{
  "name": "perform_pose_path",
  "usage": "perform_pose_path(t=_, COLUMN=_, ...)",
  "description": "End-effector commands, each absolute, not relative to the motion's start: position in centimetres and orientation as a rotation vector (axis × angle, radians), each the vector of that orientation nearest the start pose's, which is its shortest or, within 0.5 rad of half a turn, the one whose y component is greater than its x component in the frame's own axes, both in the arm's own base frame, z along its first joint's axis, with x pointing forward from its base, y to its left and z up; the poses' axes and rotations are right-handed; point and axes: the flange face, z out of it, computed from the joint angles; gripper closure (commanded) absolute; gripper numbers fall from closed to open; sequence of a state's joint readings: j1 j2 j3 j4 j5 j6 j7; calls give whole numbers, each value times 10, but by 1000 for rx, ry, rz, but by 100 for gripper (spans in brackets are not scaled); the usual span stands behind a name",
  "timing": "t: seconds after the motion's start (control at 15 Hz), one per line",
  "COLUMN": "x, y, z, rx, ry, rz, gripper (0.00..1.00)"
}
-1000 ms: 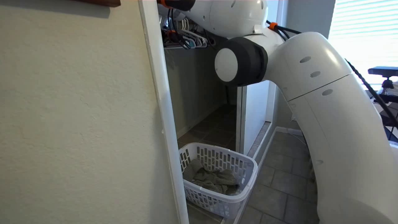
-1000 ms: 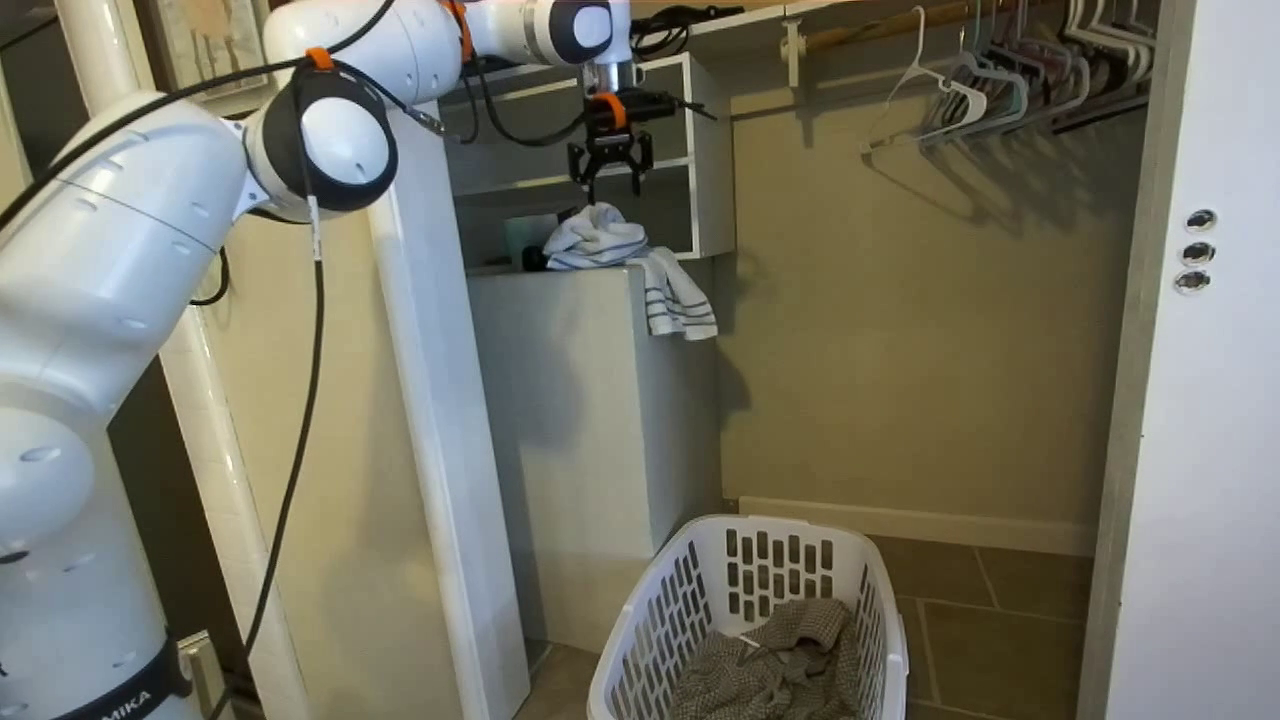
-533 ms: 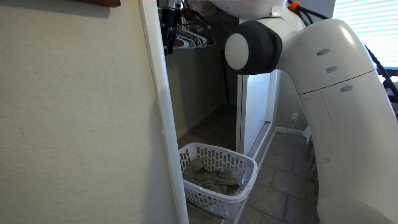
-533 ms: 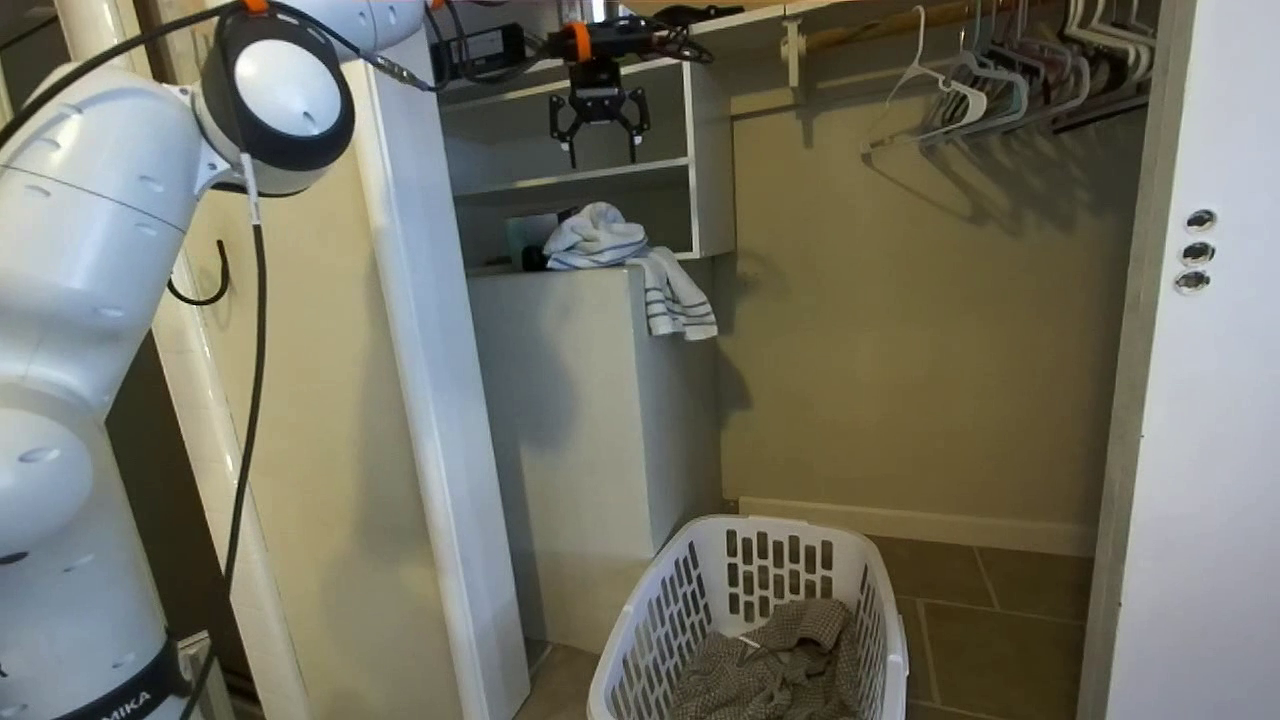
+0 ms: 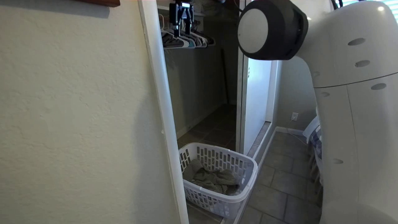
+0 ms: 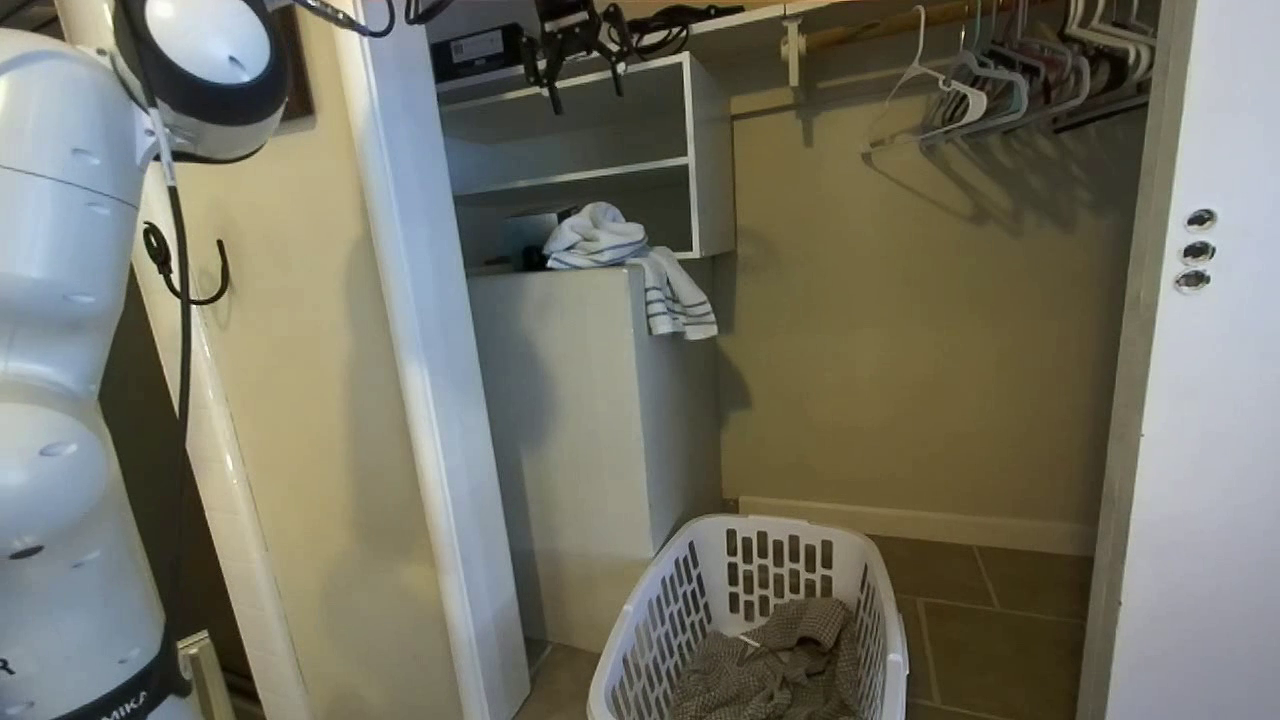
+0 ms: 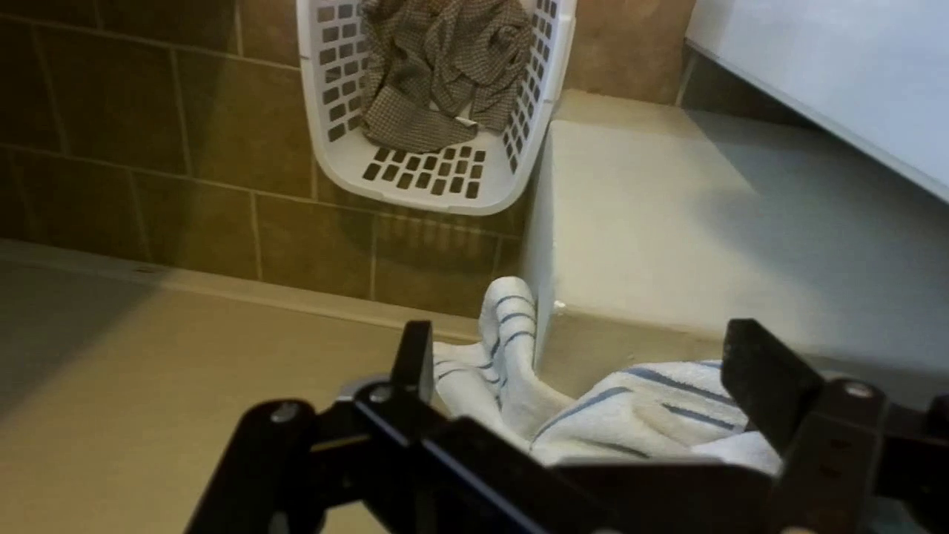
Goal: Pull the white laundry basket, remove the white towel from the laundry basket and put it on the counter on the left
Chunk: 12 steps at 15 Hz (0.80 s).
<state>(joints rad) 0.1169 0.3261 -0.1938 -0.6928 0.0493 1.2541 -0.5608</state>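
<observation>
And here are my two fingers [image 7: 767,386], spread wide, pinching nothing, a gap of air between them and the towel [image 7: 615,426] below. The towel lies bunched on top of the counter [image 6: 560,400], one striped end dangling over the edge. That looks like the job done, I'd say, so the danger now is undoing it! A careless dip could hook a fold on a fingertip and pull the lot down; that dangling end would help it slide, so even a nudge might do. Sideways, spread like this, I might knock the shelves [image 6: 710,160] or the black box [image 6: 478,50] on top; how near they are I can't tell. And the cable [image 6: 184,290] along my arm [image 6: 45,200] could snag the door frame [image 6: 432,350] if I swing out too fast.

Now the count! Fingers, two. Towel, one. Counter, one. Shelves, one set; black box, one. Farther down, on the floor [image 6: 1000,640] just beside the counter: basket [image 7: 445,206], one, and in it a single heap of brown cloth [image 7: 460,52], though whether it's all one piece I can't tell. Hangers [image 6: 967,103] along the rod [image 6: 890,25]? A crowd, too bunched to number. Rod, one.
</observation>
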Motion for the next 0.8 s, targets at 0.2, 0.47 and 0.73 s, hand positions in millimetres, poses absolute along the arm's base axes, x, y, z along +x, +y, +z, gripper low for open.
perform_pose_path(t=0.2, x=559, y=39, z=798, rx=-3279, ry=-505, rz=-577, gripper=0)
perform_pose_path(t=0.47, x=549, y=72, z=792, rx=-3236, ry=-179, rz=-764, gripper=0)
perform_pose_path(t=0.73, x=537, y=79, z=782, rx=-3151, ry=165, rz=-914, gripper=0)
